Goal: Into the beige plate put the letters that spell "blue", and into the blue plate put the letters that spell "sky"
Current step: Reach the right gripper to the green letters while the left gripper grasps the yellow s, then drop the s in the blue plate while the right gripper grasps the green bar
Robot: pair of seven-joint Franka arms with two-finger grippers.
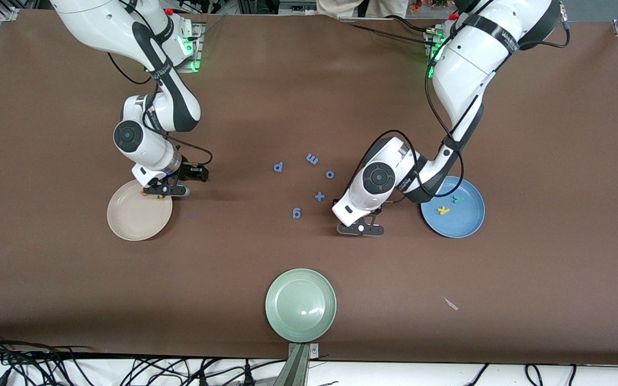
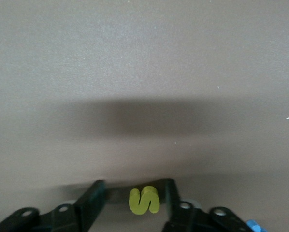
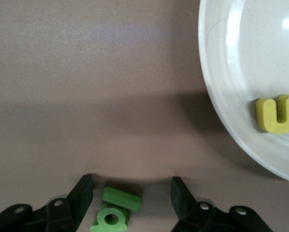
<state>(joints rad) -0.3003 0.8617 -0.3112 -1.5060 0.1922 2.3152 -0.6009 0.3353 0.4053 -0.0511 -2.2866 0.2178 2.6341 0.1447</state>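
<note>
Two arms work at once. At the right arm's end of the table, the right gripper (image 1: pixel 164 190) hangs low at the rim of the beige plate (image 1: pixel 132 225), jaws wide around two green letters (image 3: pixel 116 209) lying on the table between them; the yellow u (image 3: pixel 278 113) already lies in that plate. Toward the other end, the left gripper (image 1: pixel 361 229) straddles the yellow s (image 2: pixel 144 200), jaws partly drawn in but not touching. The blue plate (image 1: pixel 467 225) holds the k (image 1: pixel 442 210) and y (image 1: pixel 457 199). Next, I judge, the jaws must meet the s, then lift and carry it.
</note>
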